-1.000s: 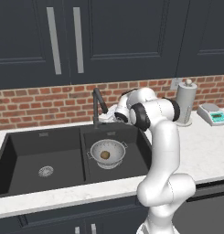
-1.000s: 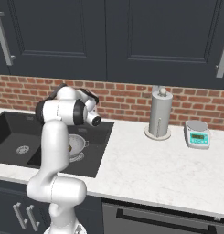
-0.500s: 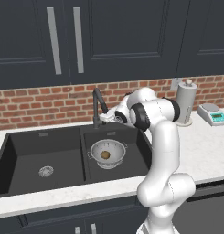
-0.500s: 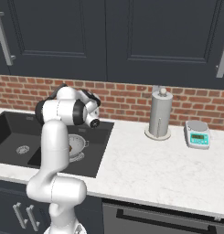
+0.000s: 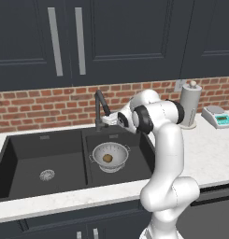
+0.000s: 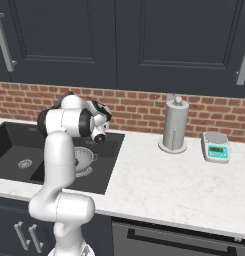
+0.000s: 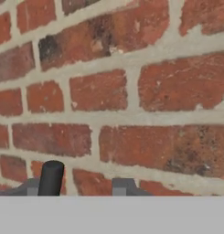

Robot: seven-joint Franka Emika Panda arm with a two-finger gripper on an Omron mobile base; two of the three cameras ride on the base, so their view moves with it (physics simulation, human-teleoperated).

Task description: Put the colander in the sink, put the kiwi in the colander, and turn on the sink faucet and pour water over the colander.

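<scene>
The silvery colander (image 5: pixel 108 157) sits in the narrower right basin of the black sink (image 5: pixel 27 154), with the brown kiwi (image 5: pixel 107 158) inside it. The dark faucet (image 5: pixel 100 106) rises behind that basin, its spout angled toward the colander; no water shows. My gripper (image 5: pixel 108 121) hovers at the faucet's right side, just above the sink's back rim, pointing at the brick wall. In the hand view a dark rod (image 7: pixel 50 178) stands between the fingertips (image 7: pixel 123 186), close to the left one, and the jaws are apart. From the right, my arm hides part of the colander (image 6: pixel 86 159).
A white paper-towel holder (image 5: pixel 190 105) and a small kitchen scale (image 5: pixel 217 116) stand on the marble counter (image 6: pixel 159 175) to the right. The brick backsplash (image 7: pixel 131 91) is close ahead of the hand. Dark cabinets hang above. The wider left basin holds a round drain (image 5: pixel 46 175).
The hand has edged slightly left, closer to the faucet. The colander and kiwi have not moved.
</scene>
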